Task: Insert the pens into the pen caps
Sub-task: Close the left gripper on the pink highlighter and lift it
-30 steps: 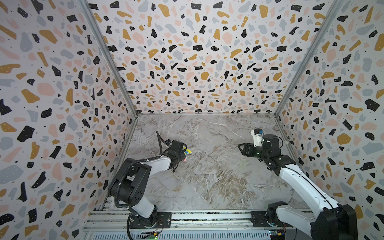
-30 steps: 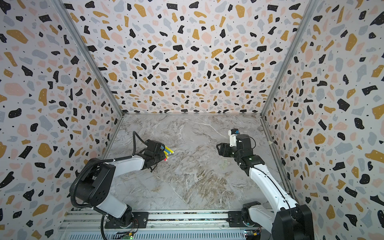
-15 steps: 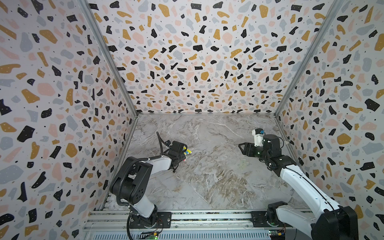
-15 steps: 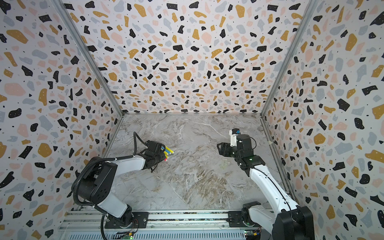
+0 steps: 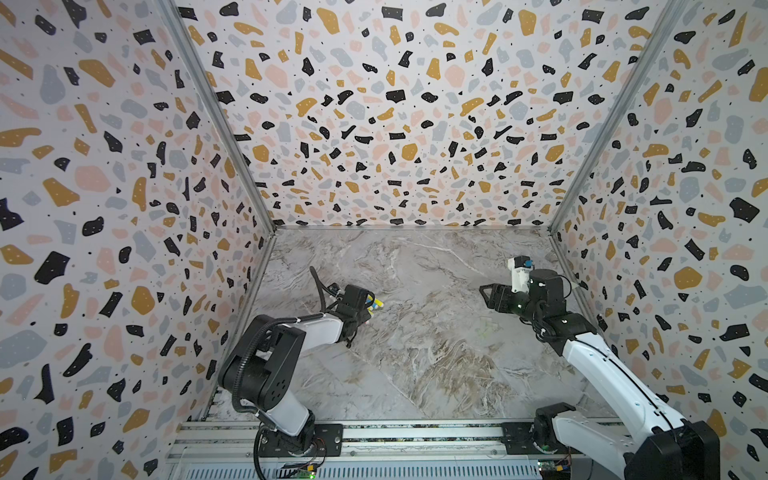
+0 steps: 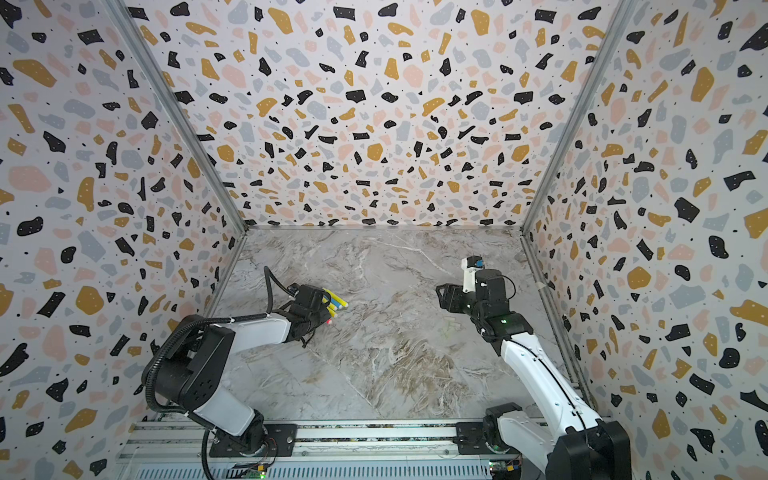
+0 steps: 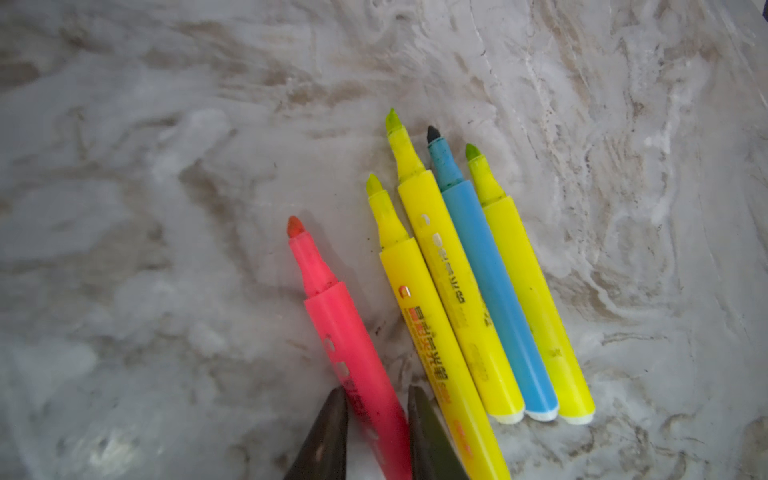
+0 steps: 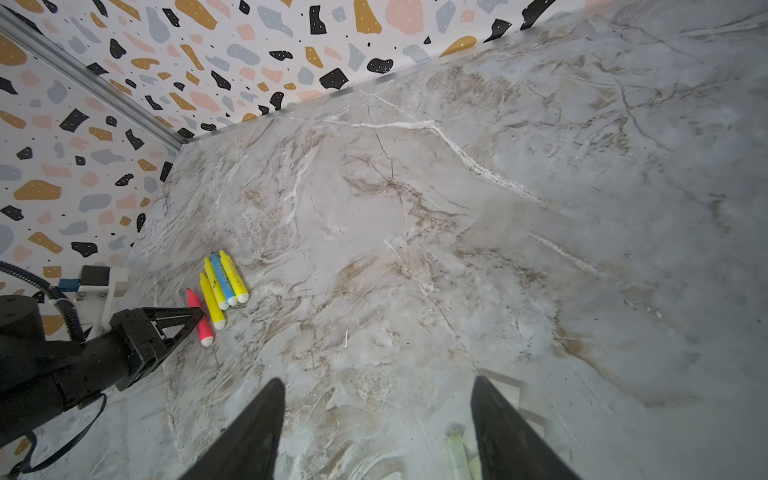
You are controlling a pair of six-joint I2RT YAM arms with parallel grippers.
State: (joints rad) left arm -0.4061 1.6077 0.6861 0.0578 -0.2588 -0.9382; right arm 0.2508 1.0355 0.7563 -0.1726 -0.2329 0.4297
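- Jaws of the left gripper (image 7: 376, 388) are seen set astride the barrel of the pink-red pen (image 7: 353, 345), one finger on each flank with barely a sliver to spare; whether the barrel is pinched cannot be told
- That pen is laid flat on the marble table (image 7: 166, 208), its bare tip pointed away from the fingers
- Just beside the pink-red pen a first yellow pen (image 7: 424, 340) is found, with one finger wedged between the two; past it a second yellow pen (image 7: 453, 291), the blue pen (image 7: 490, 282) and a third yellow pen (image 7: 528, 291) are packed side by side, all uncapped
- Well apart from the pink-red pen, across the table, the pen caps (image 8: 455, 444) are taken to be the pale see-through shapes faintly made out there
- Near those the right gripper (image 8: 378, 380) is held with its jaws wide apart and nothing between them
- Pick-up of the pink-red pen is judged to be the step in hand, with no pen capped yet
- For the next move a firm pinch is called for, then a straight lift so that the neighbouring yellow pen is not dragged; a cap would have to be taken by the right gripper and its open end lined up with the pen tip
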